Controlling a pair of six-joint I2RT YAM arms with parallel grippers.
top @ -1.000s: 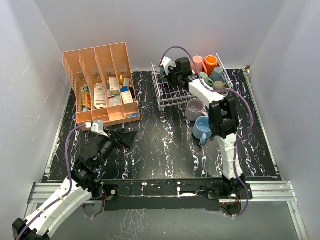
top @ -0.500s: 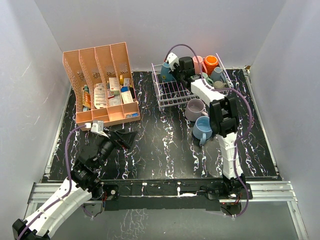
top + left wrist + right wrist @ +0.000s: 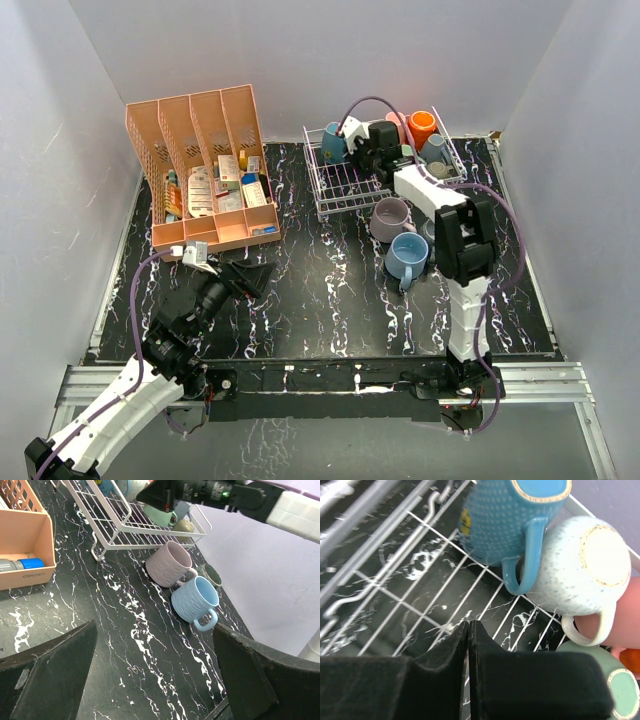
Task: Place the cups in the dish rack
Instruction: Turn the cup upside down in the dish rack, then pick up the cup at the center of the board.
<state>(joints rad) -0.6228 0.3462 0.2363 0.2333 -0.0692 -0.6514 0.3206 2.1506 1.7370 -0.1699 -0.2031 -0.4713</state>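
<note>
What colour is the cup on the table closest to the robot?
Light blue cup; left wrist view shows it best.

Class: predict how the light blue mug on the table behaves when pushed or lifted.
The light blue mug looks ceramic: probably rigid, weighty, chippable. Its ribbed wall may lessen slipping. The lilac mug sits close, so pushing might knock it.

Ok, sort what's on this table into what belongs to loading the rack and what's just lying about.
For the job: dish rack; teal mug and cream mug already inside it; lilac mug, light blue mug and dark mug outside it.
Lying about: pink organizer; the small boxes in it.
</note>
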